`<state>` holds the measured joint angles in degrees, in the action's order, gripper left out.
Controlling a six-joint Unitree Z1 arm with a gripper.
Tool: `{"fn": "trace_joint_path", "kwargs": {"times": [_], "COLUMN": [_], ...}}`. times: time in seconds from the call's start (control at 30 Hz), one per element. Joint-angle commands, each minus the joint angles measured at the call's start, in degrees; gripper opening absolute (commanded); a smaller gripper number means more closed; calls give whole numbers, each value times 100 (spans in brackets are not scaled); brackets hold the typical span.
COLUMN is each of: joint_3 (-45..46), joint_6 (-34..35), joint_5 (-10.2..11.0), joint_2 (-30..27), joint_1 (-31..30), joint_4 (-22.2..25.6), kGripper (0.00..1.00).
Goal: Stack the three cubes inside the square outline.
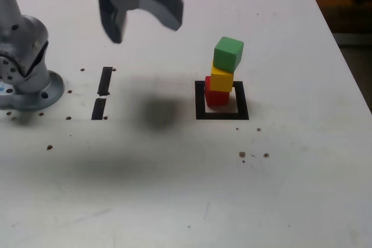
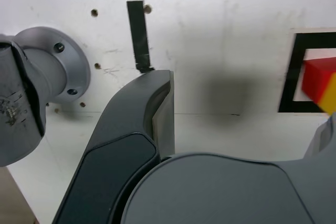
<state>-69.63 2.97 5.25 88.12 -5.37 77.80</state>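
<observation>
The red cube [image 1: 217, 97] sits on the white centre of the black tape square outline [image 1: 200, 100], toward its far side in the exterior view. The yellow cube [image 1: 221, 78] rests on it, turned slightly. The green cube [image 1: 228, 54] tops the stack, shifted a little toward the exterior view's right and overhanging the yellow one.

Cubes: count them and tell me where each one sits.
3, in one stack inside the square outline, none visibly hidden. The red cube is at the bottom, the yellow cube rests on it, and the green cube sits on top, slightly skewed.
</observation>
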Motion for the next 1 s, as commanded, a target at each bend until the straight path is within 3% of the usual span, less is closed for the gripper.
{"fn": "trace_joint_path", "kwargs": {"times": [0.0,0.23,0.37,0.97], "joint_3": [191,1169,1554,2141], "joint_6": [21,-83,-164,-172], "joint_5": [-60,-368,-426,-350], "joint_2": [-54,-23,57,117], "joint_1": [15,18,19,-7], "joint_4": [-183,-1528,-2092,-2813], "kGripper": [100,99,99,99]}}
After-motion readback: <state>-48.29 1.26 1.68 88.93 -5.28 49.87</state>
